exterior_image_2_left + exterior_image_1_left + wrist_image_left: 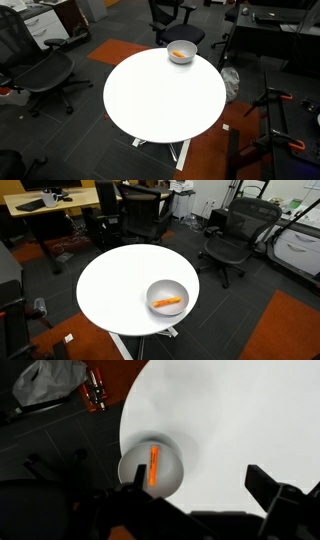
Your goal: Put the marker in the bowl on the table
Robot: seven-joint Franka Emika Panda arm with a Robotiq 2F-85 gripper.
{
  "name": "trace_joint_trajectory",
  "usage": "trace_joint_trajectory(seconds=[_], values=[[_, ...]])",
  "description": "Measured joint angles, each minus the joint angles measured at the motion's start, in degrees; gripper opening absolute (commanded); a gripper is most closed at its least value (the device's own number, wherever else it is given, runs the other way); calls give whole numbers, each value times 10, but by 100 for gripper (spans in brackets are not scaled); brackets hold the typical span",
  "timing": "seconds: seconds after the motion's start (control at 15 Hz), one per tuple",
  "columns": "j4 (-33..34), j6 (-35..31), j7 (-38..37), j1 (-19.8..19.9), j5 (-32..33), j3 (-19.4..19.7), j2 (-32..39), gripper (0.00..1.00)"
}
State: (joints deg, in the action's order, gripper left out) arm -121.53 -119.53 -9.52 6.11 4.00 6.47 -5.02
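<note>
I see the marker (154,465) lying inside the bowl (130,468), flat on the bottom. Both exterior views agree: there is an orange stick in the grey-white dish. So I judge the marker still to be picked up, and what remains is getting hold of it cleanly.

The gripper (192,482) shows only in the wrist view. Its fingers (270,495) are spread wide with nothing between them, and it hangs above the table (240,420), with the bowl toward 10 o'clock of its gap.

My worry is the bowl's position. In an exterior view it sits at about 4 o'clock on the tabletop (120,285), close to the rim. In an exterior view from across the room it sits at about 1 o'clock, again right by the edge (165,100).

- If I bring the arm in low toward the bowl, a finger could catch the rim and push the bowl off the table, or tip it so the marker spills out.
- The bowl looks light and smooth, so I expect it to slide easily on the white top.

I cannot judge my height above it from these views, so I would move sideways before going straight down.
</note>
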Motion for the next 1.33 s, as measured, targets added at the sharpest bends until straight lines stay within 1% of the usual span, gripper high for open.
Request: trace_joint_trajectory(seconds=[0.2, 0.47, 0.67, 0.93, 1.07, 1.2, 1.33], values=[[49, 0, 25, 8, -32, 15, 82, 100], [101, -11, 39, 24, -54, 23, 181, 100], [123, -51, 39, 37, -57, 23, 242, 100], [142, -137, 39, 50, -75, 23, 313, 100], [149, -168, 39, 57, -83, 23, 343, 100], [161, -172, 38, 62, -87, 23, 369, 100], [170, -172, 38, 65, -88, 23, 381, 100]])
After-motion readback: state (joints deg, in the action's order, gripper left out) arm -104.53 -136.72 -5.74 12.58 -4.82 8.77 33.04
